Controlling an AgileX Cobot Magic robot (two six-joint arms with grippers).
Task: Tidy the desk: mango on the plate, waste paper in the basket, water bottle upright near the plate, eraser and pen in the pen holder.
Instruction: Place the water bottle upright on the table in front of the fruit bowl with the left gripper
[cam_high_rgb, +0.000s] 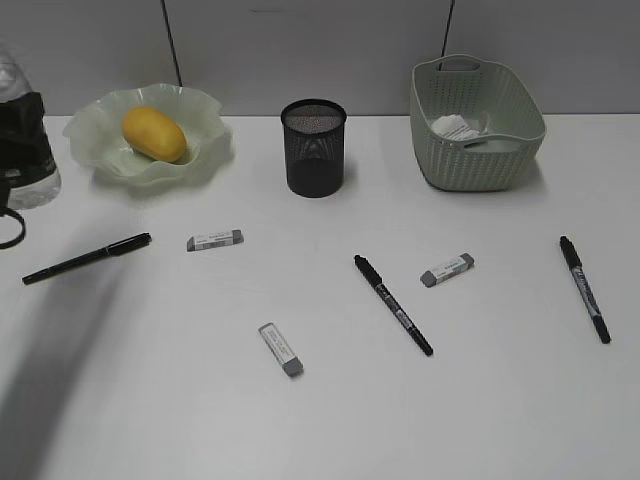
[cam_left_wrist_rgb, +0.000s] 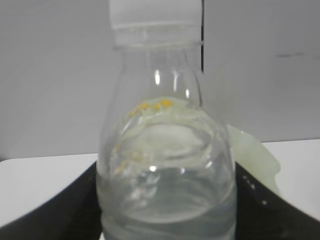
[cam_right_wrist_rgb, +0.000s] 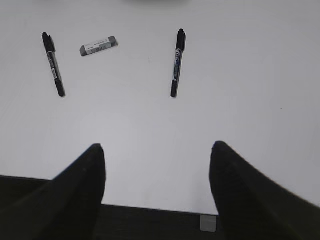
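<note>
Large plain white desk (cam_high_rgb: 330, 420), with items as follows.

Smooth yellow-orange mango (cam_high_rgb: 154, 134): lies in the translucent pale green plate with ruffled rim (cam_high_rgb: 205, 110), back left; long axis slants from back left to front right.

Small clear plastic water bottle with white cap (cam_left_wrist_rgb: 165, 165): upright, cap up, just left of the plate at the exterior view's left edge. Left gripper (cam_high_rgb: 22, 140) stands around its body, black fingers (cam_left_wrist_rgb: 55, 210) on both sides; whether the pads press the bottle cannot be told.

Black metal mesh pen holder (cam_high_rgb: 314, 147): upright, back centre, between plate and basket.

Pale green woven-pattern oval basket (cam_high_rgb: 477, 124): back right, crumpled white waste paper (cam_high_rgb: 458, 127) inside.

Black pens, three: left pen (cam_high_rgb: 87, 258) slanting up to the right; middle pen (cam_high_rgb: 393, 304) running from back left to front right; right pen (cam_high_rgb: 584, 288) nearly lengthwise, tilted likewise.

Grey-and-white erasers, three: left eraser (cam_high_rgb: 215, 240) almost crosswise; front eraser (cam_high_rgb: 281, 349) diagonal; right eraser (cam_high_rgb: 447, 269), just beside the middle pen.

Right gripper (cam_right_wrist_rgb: 157, 190): fingers spread wide over bare desk, holding nothing.
</note>
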